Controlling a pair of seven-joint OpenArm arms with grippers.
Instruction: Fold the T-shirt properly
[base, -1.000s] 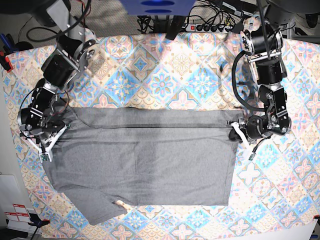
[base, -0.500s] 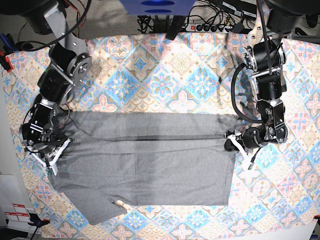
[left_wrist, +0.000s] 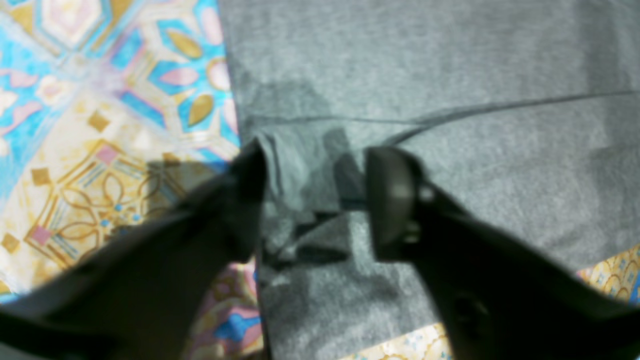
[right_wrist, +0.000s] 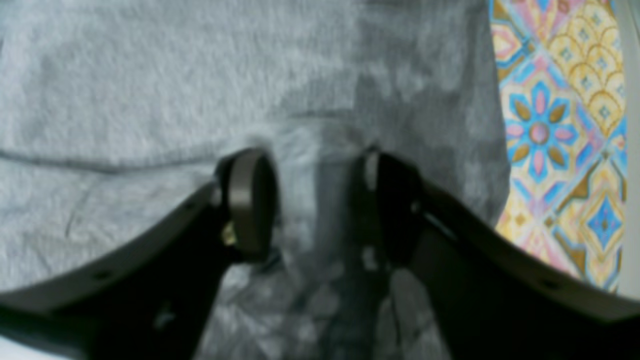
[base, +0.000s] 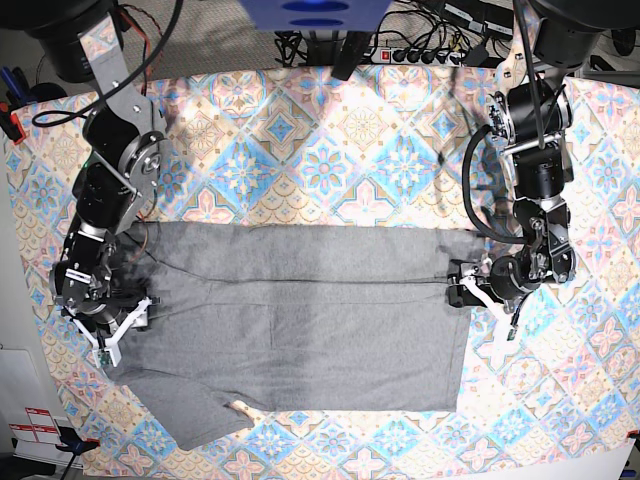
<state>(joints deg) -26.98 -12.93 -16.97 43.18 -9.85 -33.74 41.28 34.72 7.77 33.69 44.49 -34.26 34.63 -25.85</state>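
The grey T-shirt (base: 300, 340) lies flat across the tablecloth, with its far part folded over toward the front; the folded layer's edge runs across it (base: 300, 283). One sleeve sticks out at the front left (base: 195, 420). My left gripper (base: 463, 292) is at the shirt's right edge. In the left wrist view its jaws (left_wrist: 312, 200) stand apart over a small bunched corner of the shirt (left_wrist: 450, 75). My right gripper (base: 122, 335) is at the shirt's left edge. In the right wrist view it (right_wrist: 312, 200) is open over the grey fabric (right_wrist: 150, 75).
The pastel diamond-patterned tablecloth (base: 330, 150) covers the table. Cables and a power strip (base: 420, 52) lie beyond the far edge. Both arm bases stand at the far corners. The table's front edge is close below the shirt.
Both grippers moved toward the front of the table, bringing the folded edge of the shirt further down over its body. The fold line now sits lower.
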